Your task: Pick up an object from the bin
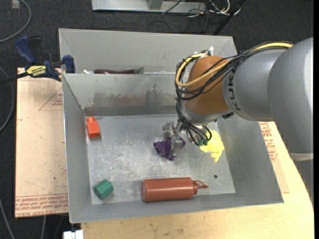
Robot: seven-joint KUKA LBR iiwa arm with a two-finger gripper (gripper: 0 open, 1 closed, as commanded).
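My gripper [173,139] is low in the middle of the bin, its metal fingers down at a small purple crumpled thing [165,149] on the floor. The fingers stand right on top of the purple thing; whether they close on it I cannot make out. A yellow soft thing [214,147] with a green bit lies just to the right, partly under the gripper's right side. A reddish-brown squeeze bottle [169,189] lies on its side near the front wall.
An orange block [92,127] sits at the left near the back wall. A green block [103,189] lies in the front left corner. The arm with its orange cover and cables hangs over the bin's right back part.
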